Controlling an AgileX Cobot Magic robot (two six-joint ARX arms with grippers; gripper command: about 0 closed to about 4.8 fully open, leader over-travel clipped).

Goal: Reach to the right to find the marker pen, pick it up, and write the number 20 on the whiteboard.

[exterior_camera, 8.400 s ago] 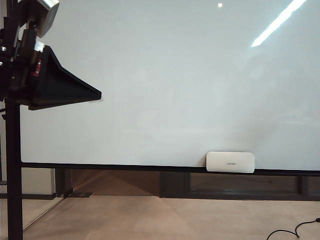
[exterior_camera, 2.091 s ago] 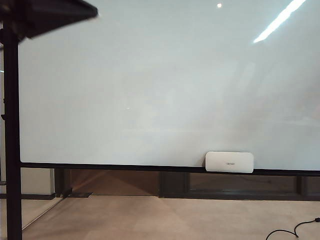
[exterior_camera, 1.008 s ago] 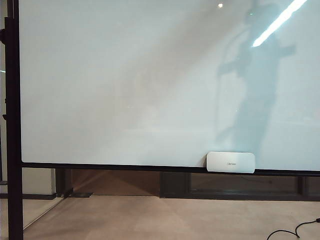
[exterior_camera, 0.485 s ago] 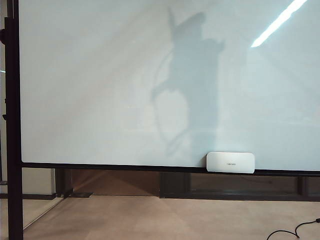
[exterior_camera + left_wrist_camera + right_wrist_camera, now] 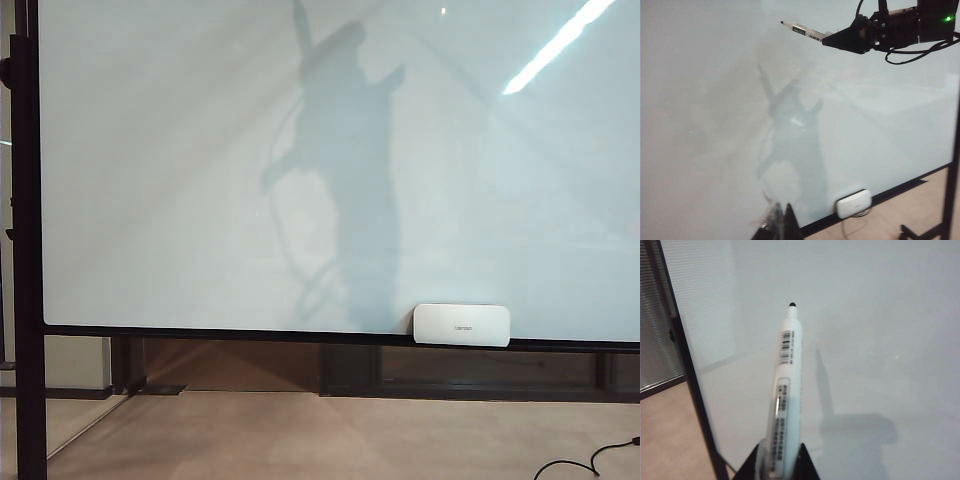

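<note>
Shadow: arm-and-pen shadow now sits left of centre on the whiteboard, shifted leftward from half a second ago and far from its right-side spot a second back.
Left arm: gone from the exterior view, where it filled the upper left corner two seconds ago.
Right gripper: seen from the left wrist view, high in front of the board, black fingers clamped on the rear of the marker pen; in its own view the jaws pinch the barrel from both sides, narrowly parted by the pen's width.
Marker pen: white barrel with barcode and printed label, uncapped, dark tip aimed at the board; tip well clear of the surface, not touching.
Left gripper: only dark finger ends show at the edge of its own view, close together and blurred; open or closed, cannot tell; nothing seen held.
Whiteboard: glossy, black-framed, bare of any strokes; no number 20 written yet.
Eraser: small white rounded block resting on the board's lower ledge, unmoved.
</note>
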